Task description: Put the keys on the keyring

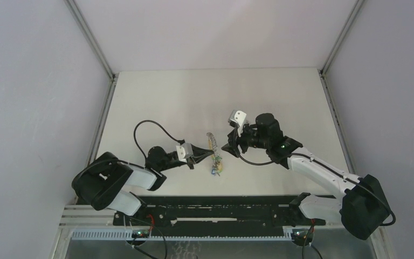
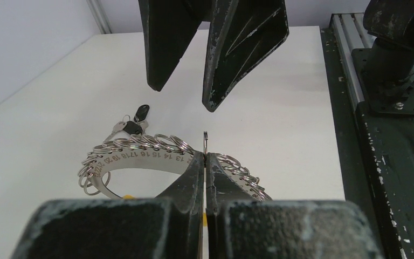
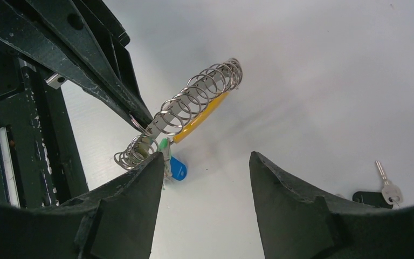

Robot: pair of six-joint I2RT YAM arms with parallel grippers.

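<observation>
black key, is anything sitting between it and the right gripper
nothing visible does. the black key lies with other keys on the bare table, just off to one side of the open right gripper. it lies well apart from the keyring, which the left gripper holds pinched.

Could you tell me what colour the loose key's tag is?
The tag is black; the right wrist view shows it best.

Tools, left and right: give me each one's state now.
Left tool: closed, pinching the keyring.
Right tool: open, holding nothing.
</observation>
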